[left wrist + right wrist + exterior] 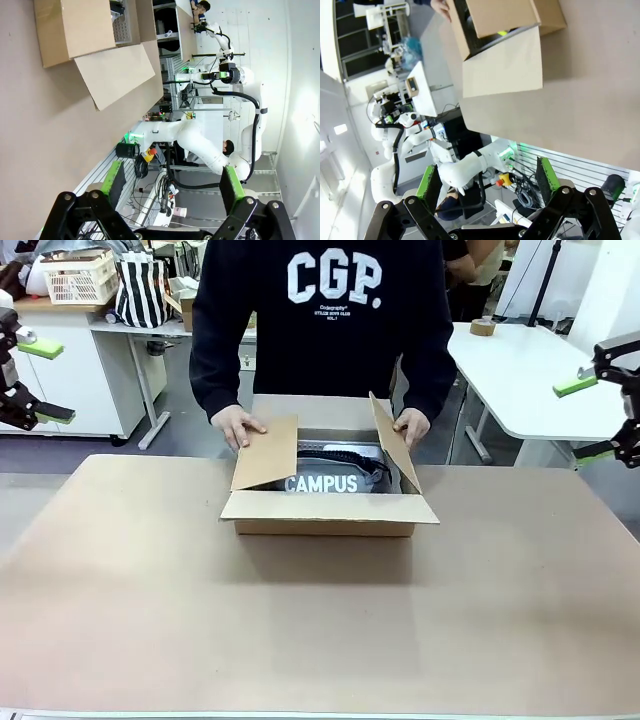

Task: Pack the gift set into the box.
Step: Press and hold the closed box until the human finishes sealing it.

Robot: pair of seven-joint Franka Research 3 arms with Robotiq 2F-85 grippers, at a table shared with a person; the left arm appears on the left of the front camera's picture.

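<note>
The brown cardboard box (325, 512) stands at the far middle of the table with its flaps open. Inside lies a dark item (335, 476) printed CAMPUS. The person's left-side hand (237, 426) holds one side flap, the other hand (411, 427) holds the opposite flap. My left gripper (30, 380) hangs open at the far left edge, well away from the box. My right gripper (595, 420) hangs open at the far right, also away. In the left wrist view the box (75, 30) shows top left beyond open fingers (116, 180). The right wrist view shows the box (505, 45) at the top.
The tan table surface (320, 620) spreads in front of the box. A white rectangular table (530, 375) with a tape roll (483, 327) stands at the back right. A white basket (82, 278) and striped bag (142, 290) sit at the back left.
</note>
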